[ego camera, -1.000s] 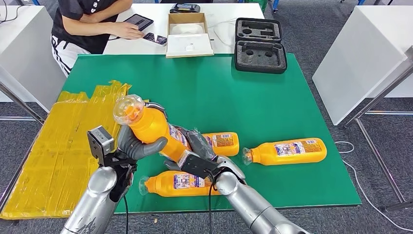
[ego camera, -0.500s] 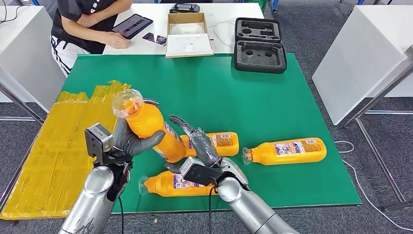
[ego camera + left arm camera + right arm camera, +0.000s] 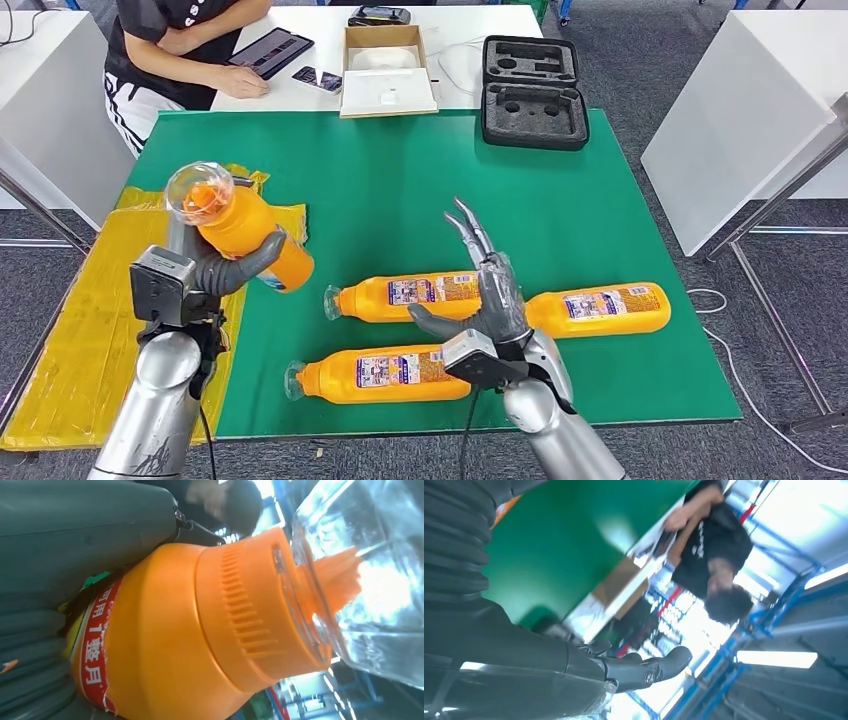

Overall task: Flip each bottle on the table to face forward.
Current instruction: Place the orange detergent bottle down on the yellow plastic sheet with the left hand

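Note:
My left hand [image 3: 222, 268] grips an orange bottle [image 3: 240, 228] with a clear cap, lifted and tilted above the table's left part. The left wrist view is close on that bottle [image 3: 200, 630] and its clear cap [image 3: 370, 580]. Three more orange bottles lie on their sides on the green table [image 3: 420, 190]: one in the middle [image 3: 405, 297], one near the front edge [image 3: 375, 375], one to the right [image 3: 600, 310]. Raised over the middle bottle, my right hand [image 3: 490, 290] is open, fingers spread and pointing away from me. Its fingers [image 3: 639, 672] hold nothing.
Yellow sheeting [image 3: 110, 320] covers the left part of the table. A black foam case [image 3: 533, 92] sits at the table's far edge. Beyond it, a white table holds a cardboard box [image 3: 388, 70], and a person [image 3: 185, 40] sits there with a tablet.
My right hand let go of the lifted bottle, opened, and moved right over the lying bottles. My left hand carried the bottle leftward toward the table's left edge.

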